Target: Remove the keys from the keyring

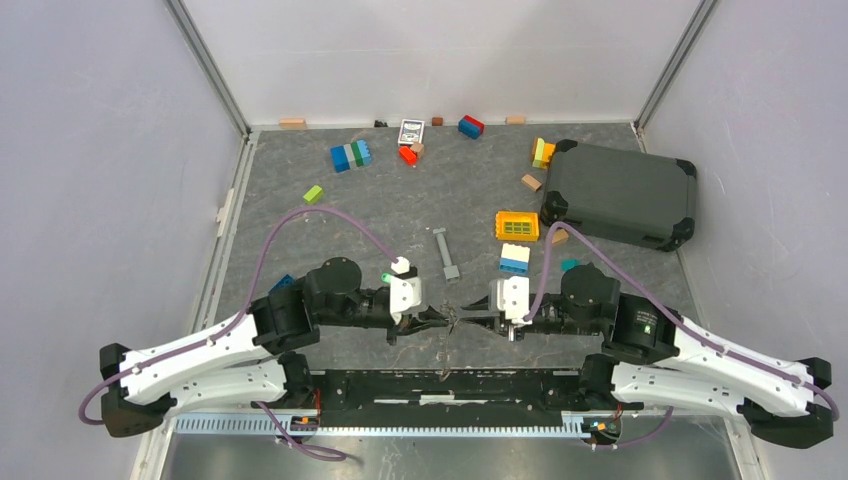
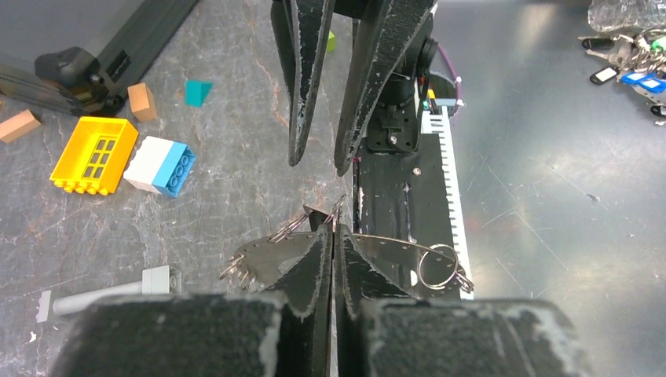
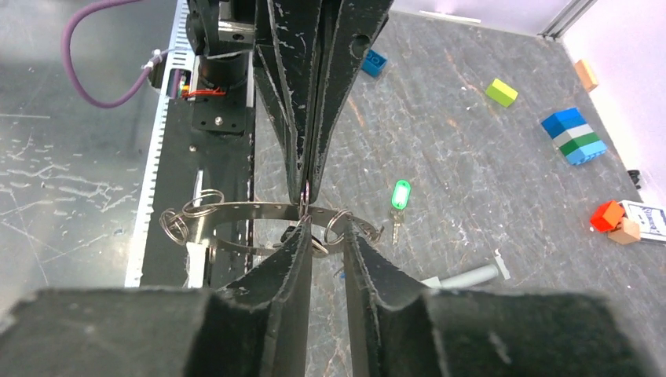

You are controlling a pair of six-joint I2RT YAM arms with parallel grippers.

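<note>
Silver and thin, the looped metal keyring (image 3: 251, 208) is held in mid-air between the arms. The black-fingered left gripper (image 3: 305, 192) has its jaws fully closed on it, apparently to steady it. The black-fingered right gripper (image 3: 326, 236) sits partly parted astride the ring, gripping nothing, likely lining up on a key. One green-headed silver key (image 3: 400, 196) lies free on the grey stone-patterned table (image 3: 471, 157).
</note>
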